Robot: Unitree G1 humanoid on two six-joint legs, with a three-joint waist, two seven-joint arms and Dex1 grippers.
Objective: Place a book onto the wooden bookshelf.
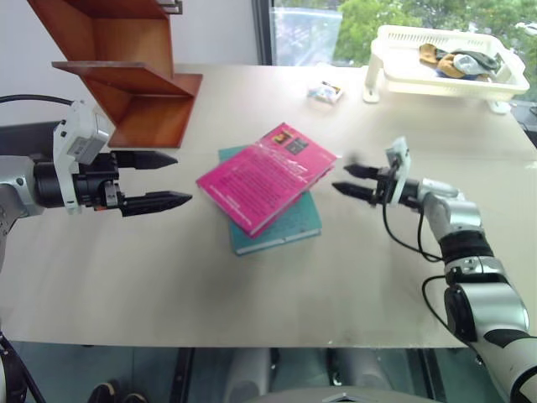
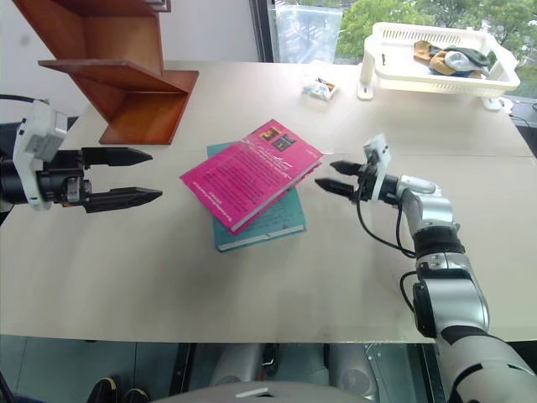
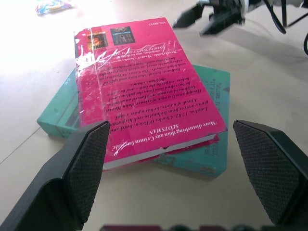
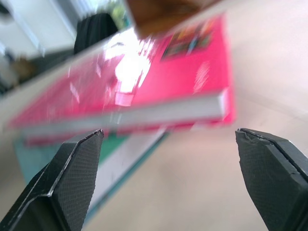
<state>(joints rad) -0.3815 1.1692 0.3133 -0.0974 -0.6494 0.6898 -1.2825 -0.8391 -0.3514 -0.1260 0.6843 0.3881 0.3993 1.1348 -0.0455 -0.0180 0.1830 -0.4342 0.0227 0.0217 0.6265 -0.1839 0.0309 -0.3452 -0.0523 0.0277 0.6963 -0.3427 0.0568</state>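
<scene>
The pink book (image 1: 267, 176) lies askew on top of a teal book (image 1: 289, 225) in the middle of the table, picture squares toward the far end. My left gripper (image 1: 180, 178) hovers open a short way to its left, pointing at it. My right gripper (image 1: 340, 178) is open too, its fingertips just off the pink book's right corner. In the right wrist view the book's (image 4: 144, 86) page edge lies ahead between the spread fingers (image 4: 72, 168). The wooden bookshelf (image 1: 126, 75) stands at the far left, behind my left gripper.
A white plastic basket (image 1: 436, 84) holding a few items sits at the far right corner. A small colourful packet (image 1: 325, 92) lies on the table near the window. The table's front edge runs well below my left gripper, and my right arm reaches in across it.
</scene>
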